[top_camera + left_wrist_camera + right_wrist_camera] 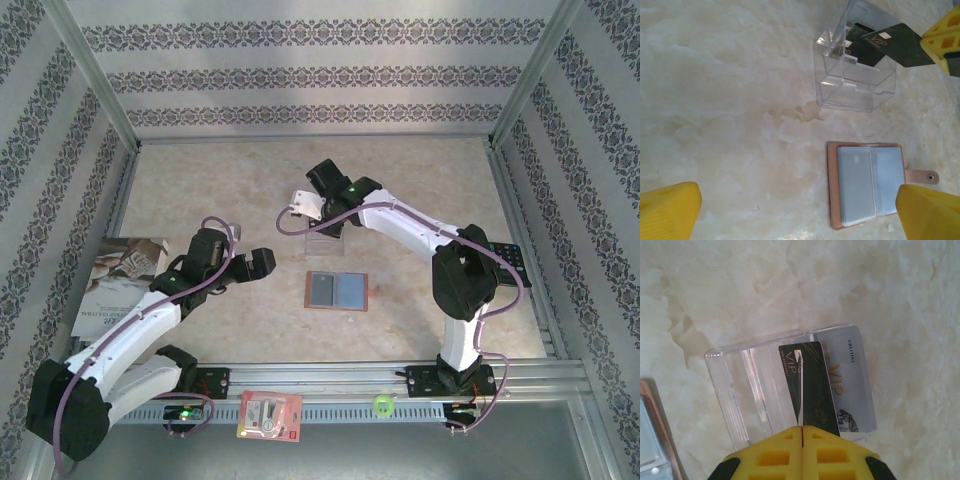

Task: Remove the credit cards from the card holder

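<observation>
My right gripper (802, 432) pinches the black card (810, 385) by one end, jaws closed on it, at the mouth of the clear stand (740, 395), where a silver card (852, 385) already leans. The card holder (336, 291) lies open mid-table, at the stand's 6 o'clock. My left gripper (255, 262) hangs agape at the holder's 10 o'clock. If I release off-slot, the card could skid out or tip the stand. I cannot tell whether the holder's grey-blue sleeves hide more cards.
</observation>
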